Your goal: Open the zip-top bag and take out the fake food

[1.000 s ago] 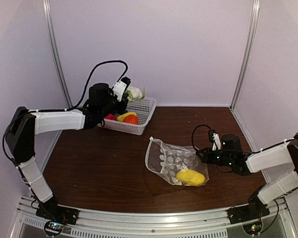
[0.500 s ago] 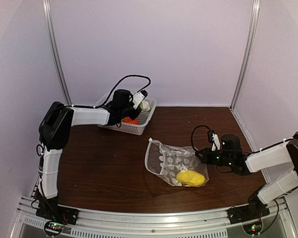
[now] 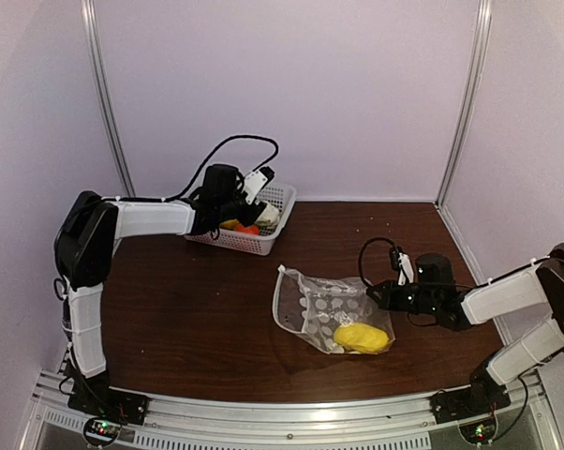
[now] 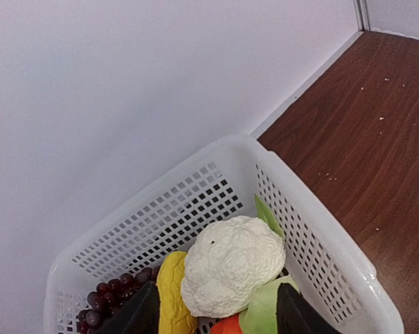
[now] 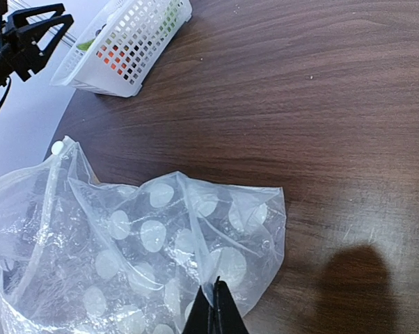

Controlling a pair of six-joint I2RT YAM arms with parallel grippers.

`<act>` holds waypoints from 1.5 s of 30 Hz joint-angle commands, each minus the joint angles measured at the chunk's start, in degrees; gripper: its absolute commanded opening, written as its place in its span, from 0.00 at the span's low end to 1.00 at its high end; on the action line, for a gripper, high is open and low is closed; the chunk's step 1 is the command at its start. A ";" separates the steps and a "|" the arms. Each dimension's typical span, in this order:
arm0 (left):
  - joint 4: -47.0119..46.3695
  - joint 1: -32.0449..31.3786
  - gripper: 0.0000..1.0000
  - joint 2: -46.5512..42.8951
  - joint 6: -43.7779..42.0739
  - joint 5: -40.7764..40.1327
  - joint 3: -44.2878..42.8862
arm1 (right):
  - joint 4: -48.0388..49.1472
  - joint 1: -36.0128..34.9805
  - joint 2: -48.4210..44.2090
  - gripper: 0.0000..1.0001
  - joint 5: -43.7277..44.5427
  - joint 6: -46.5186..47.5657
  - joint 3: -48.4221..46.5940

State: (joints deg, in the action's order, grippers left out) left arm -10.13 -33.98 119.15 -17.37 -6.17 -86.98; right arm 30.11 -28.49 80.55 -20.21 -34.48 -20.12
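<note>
Dotted bag on the counter right of centre, yellow piece inside, edge clamped in the right fingers. Left fingers apart over the basket, flanking a white cauliflower.

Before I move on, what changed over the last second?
The left gripper lowered the white cauliflower into the white basket and now stands open over it. The right gripper still pinches the zip-top bag; the yellow piece stays inside.

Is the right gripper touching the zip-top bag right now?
Touching: the right wrist view shows the right gripper shut, its fingertips pinching a fold of the zip-top bag.
</note>
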 commanded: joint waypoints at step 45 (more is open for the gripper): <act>-35.22 -20.95 0.51 -21.54 6.18 25.56 52.34 | -30.36 0.03 -32.42 0.73 -0.13 -1.89 6.91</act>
State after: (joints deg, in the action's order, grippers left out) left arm -40.71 -53.93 94.65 -10.59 17.12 -31.48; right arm 0.40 -27.97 47.75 -19.33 -35.27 -14.20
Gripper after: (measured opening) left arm 0.518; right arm 0.739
